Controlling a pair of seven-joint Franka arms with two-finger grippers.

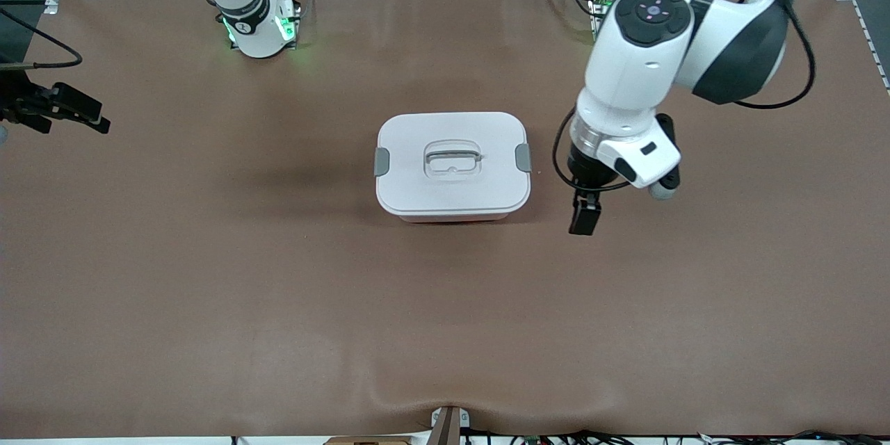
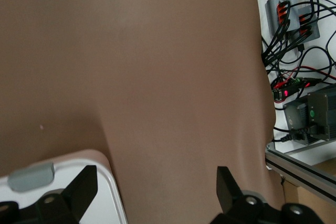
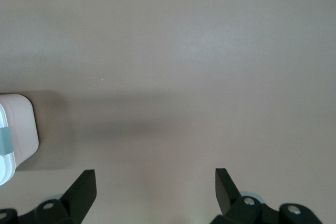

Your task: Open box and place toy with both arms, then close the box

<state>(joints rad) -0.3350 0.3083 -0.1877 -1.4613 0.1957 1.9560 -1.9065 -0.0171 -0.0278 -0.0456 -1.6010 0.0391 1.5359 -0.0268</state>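
The box (image 1: pixel 452 163) stands at the table's middle with its white lid on, a grey clip (image 1: pixel 382 161) at each end and the recessed handle (image 1: pixel 452 156) in the centre. My left gripper (image 1: pixel 584 221) hangs high beside the box's end toward the left arm, open and empty; in its wrist view (image 2: pixel 155 182) one finger overlaps a lid corner (image 2: pixel 102 192). My right gripper (image 1: pixel 94 118) waits open over the right arm's end of the table, well apart from the box; its wrist view (image 3: pixel 155 182) shows a box corner (image 3: pixel 18 129). The toy is out of view.
A brown mat (image 1: pixel 278 292) covers the table. A small bracket (image 1: pixel 448 424) sits at the edge nearest the front camera. Off the table's edge, cables and a power strip (image 2: pixel 294 14) show in the left wrist view.
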